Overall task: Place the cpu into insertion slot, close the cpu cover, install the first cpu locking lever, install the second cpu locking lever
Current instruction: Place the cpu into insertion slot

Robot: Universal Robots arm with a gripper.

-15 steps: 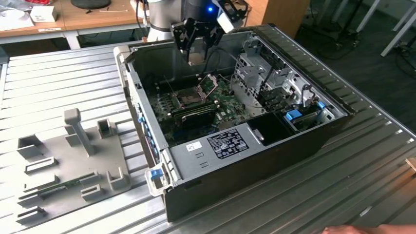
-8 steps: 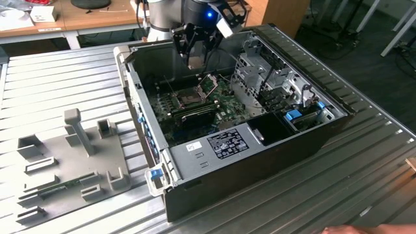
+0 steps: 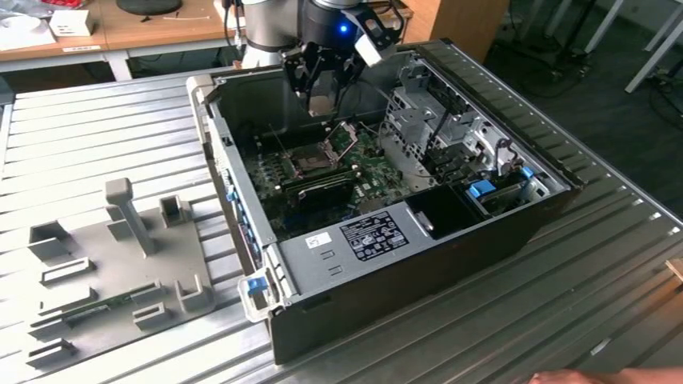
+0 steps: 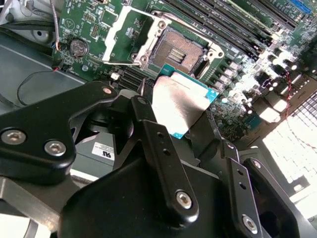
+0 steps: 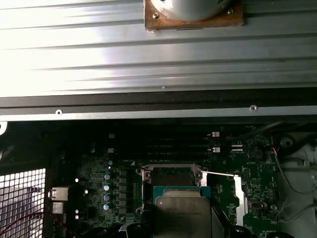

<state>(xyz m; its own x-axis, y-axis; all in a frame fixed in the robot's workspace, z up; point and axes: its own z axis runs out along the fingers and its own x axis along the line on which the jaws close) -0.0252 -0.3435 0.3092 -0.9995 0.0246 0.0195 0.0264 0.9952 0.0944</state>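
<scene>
My gripper (image 3: 320, 102) hangs inside the open computer case, shut on the cpu (image 4: 179, 101), a flat square chip with a dull metallic top and a green edge. The chip sits between the two black fingers (image 4: 148, 126), a short way above the board. The insertion slot (image 4: 182, 49) lies just beyond it, uncovered, with a dark centre and a silvery rim. The cpu cover (image 4: 124, 37) stands swung open beside the slot. In the first wrist view the cpu (image 5: 181, 213) overlaps the near side of the insertion slot (image 5: 171, 174). In the exterior view the insertion slot (image 3: 317, 160) is below the gripper.
The case (image 3: 427, 264) lies open on a ribbed metal table (image 3: 96, 136). Long black memory slots (image 3: 320, 188) run beside the socket, and a drive cage (image 3: 449, 136) rises at the exterior view's right. A grey fixture plate (image 3: 107, 264) lies at the left. A hand (image 3: 603, 376) shows at the bottom right.
</scene>
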